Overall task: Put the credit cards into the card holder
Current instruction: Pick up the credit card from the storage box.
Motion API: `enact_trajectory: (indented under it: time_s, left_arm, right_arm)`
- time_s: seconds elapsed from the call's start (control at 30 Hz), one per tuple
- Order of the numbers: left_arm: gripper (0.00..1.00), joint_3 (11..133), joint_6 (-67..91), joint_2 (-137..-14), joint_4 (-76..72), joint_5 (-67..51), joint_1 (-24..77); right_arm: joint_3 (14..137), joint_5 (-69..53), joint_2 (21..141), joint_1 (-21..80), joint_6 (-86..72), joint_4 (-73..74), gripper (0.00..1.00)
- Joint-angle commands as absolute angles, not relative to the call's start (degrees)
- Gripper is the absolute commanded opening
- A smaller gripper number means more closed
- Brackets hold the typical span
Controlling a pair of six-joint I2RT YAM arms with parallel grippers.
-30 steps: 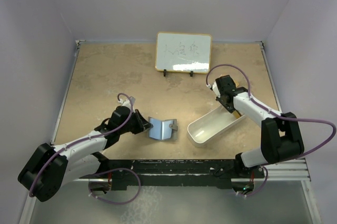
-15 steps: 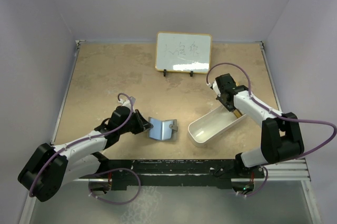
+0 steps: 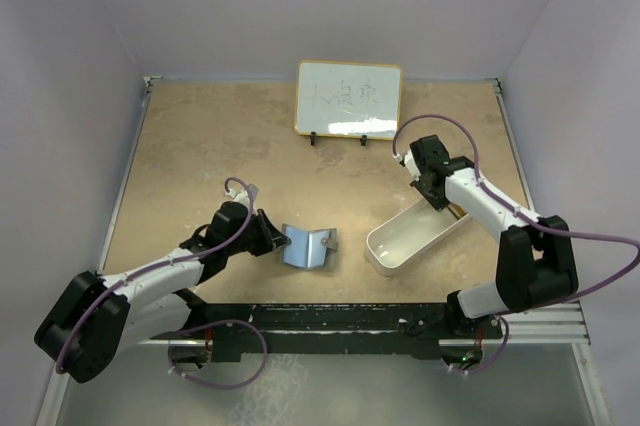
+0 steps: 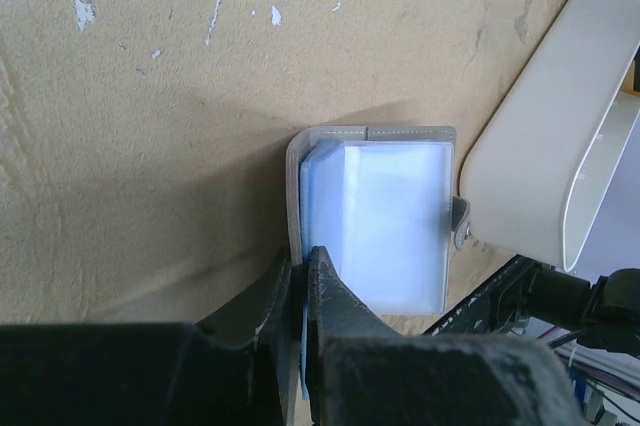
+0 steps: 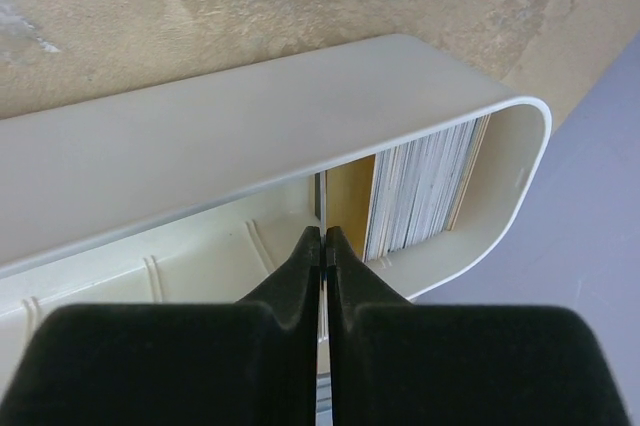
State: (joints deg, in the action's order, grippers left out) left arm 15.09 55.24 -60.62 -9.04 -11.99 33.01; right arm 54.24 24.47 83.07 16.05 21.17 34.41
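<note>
pinching a thin card [image 5: 322, 208] edge-on, the right gripper [image 5: 322, 236] is closed tight inside the far end of the glossy white plastic tray [image 5: 200, 146], at 4 o'clock on the table, beside a stack of cards [image 5: 420, 186]. the left gripper [image 4: 303, 258], nearly closed, clamps one edge of the grey stitched card holder [image 4: 390, 216], unfolded at 6 o'clock, its clear sleeves bluish. this reads as pick-up; the next move calls for lifting the card over the rim, then toward 9 o'clock.
</note>
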Motion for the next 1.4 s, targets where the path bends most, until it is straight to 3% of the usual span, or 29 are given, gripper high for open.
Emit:
enact_trajectory:
  time_s: [0.0, 0.57, 0.83, 1.0, 1.37]
  left_arm:
    - [0.00, 16.25, 53.86, -60.87, -10.27, -13.09, 32.78]
    - [0.00, 16.36, 54.07, -63.30, -11.42, -12.46, 32.76]
    - [0.13, 17.41, 53.72, -62.89, -8.72, -9.82, 32.78]
    - [0.00, 17.76, 54.96, -61.24, -8.26, -9.66, 32.78]
    - [0.00, 16.26, 60.75, -57.27, -11.93, -6.13, 32.78]
  right_arm:
    - [57.24, 20.55, 79.58, 15.90, 19.05, 38.56, 0.00]
    - [67.09, 19.04, 74.75, 16.07, 15.68, 49.45, 0.00]
    - [76.74, 20.95, 74.34, 17.52, 6.57, 55.20, 0.00]
    - [77.66, 17.95, 72.59, 25.62, 1.49, 50.60, 0.00]
    - [75.30, -9.37, 75.06, 32.02, -21.54, 29.85, 0.00]
